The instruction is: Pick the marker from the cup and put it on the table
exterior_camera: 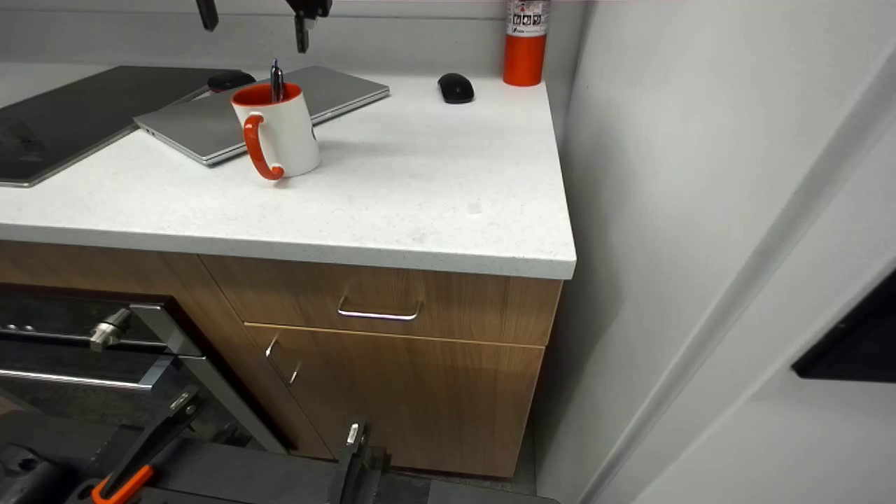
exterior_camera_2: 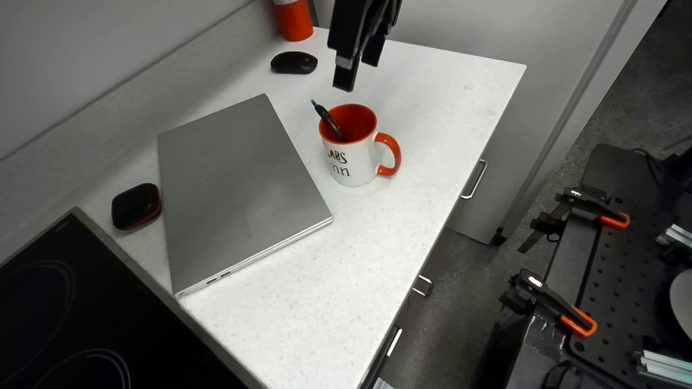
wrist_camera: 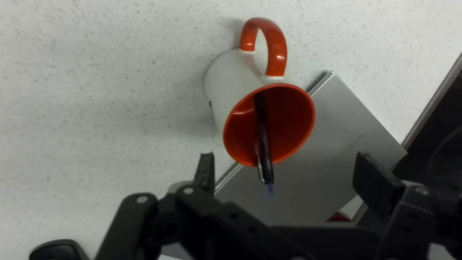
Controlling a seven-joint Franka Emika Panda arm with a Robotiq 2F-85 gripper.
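Observation:
The marker [exterior_camera: 277,82], a thin dark pen with a clip and a bluish tip, leans inside the cup [exterior_camera: 287,143] with its upper end above the rim. It also shows in an exterior view [exterior_camera_2: 327,118] and the wrist view [wrist_camera: 266,155]. The cup, a white mug with red-orange handle and inside, stands upright on the white table [exterior_camera: 420,196]. My gripper [wrist_camera: 284,157] is open with nothing between its fingers. It is above the cup in both exterior views [exterior_camera: 255,36] [exterior_camera_2: 357,74], apart from the marker. The marker's lower end is hard to see in the cup.
A closed grey laptop [exterior_camera_2: 238,189] lies beside the cup. A black mouse [exterior_camera: 456,88] and a red cylinder [exterior_camera: 524,59] are towards the back. A small black and red case [exterior_camera_2: 136,206] and a black cooktop [exterior_camera_2: 70,302] are past the laptop. A wall [exterior_camera: 700,175] stands beside the table.

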